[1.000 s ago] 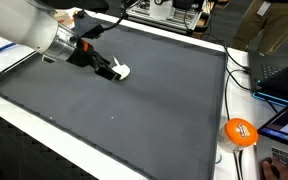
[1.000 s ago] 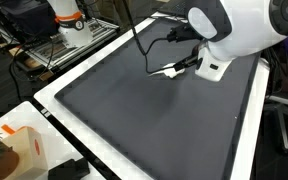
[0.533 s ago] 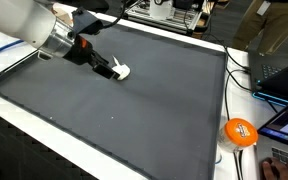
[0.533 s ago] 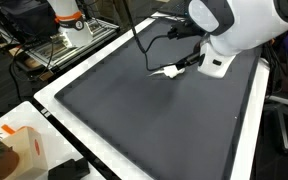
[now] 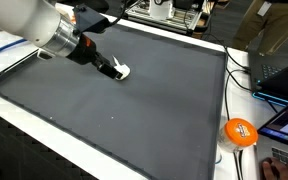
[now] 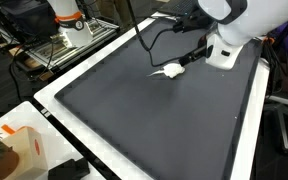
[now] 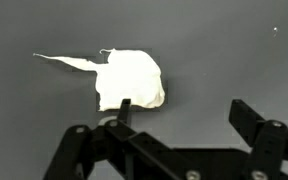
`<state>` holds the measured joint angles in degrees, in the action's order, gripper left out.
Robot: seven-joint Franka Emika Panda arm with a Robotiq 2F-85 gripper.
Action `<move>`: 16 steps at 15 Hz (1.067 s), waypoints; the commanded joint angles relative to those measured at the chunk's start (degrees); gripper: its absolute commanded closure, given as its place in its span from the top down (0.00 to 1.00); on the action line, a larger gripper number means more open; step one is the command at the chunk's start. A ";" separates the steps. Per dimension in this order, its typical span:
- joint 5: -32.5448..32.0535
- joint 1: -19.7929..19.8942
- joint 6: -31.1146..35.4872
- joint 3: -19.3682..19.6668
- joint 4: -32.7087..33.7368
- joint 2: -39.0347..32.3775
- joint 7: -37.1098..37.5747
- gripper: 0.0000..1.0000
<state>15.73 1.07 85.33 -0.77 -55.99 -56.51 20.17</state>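
- The gripper [image 7: 181, 108] is open. In the wrist view its two fingers stand wide apart, with only bare dark mat [image 7: 244, 50] between them.
- A white crumpled scrap [image 7: 131, 79], paper or cloth, lies flat on the mat just ahead of the gripper and off to one side. Its lower edge appears right by the tip of the finger [image 7: 124, 104] on the left of that view and does not lie in the gap.
- The scrap's long axis runs crosswise. A thin tail trails out to the left of the wrist view, roughly parallel to the line joining the fingertips.
- In both exterior views the scrap [image 5: 123, 71] [image 6: 168, 72] sits on the mat toward the edge of the bench [image 6: 246, 130] from which the arm reaches in. It is well apart from the opposite edge.
- The gripper [image 5: 112, 68] [image 6: 182, 64] hangs low beside it.
- The dark fingers stand out against the mat, but I cannot tell whether that fingertip touches the scrap or how high it rides.
- A clear jar with an orange lid [image 5: 240, 132] rests off the mat near a bench corner, well apart.
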 commanded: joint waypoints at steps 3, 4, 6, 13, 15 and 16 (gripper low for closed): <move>-9.22 -5.19 -4.53 1.69 6.11 -2.94 -1.60 1.00; -10.92 -5.88 -5.33 1.83 6.88 -3.30 -2.48 1.00; -13.38 -6.82 -6.60 1.96 8.22 -4.00 -3.93 1.00; -15.96 -6.95 -7.10 1.38 11.18 -5.67 -8.70 1.00; -15.85 -6.93 -7.22 1.41 11.72 -5.89 -9.20 1.00; -15.84 -6.91 -7.26 1.48 11.87 -5.87 -9.29 1.00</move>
<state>0.83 -5.78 79.51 0.41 -47.02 -60.71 12.14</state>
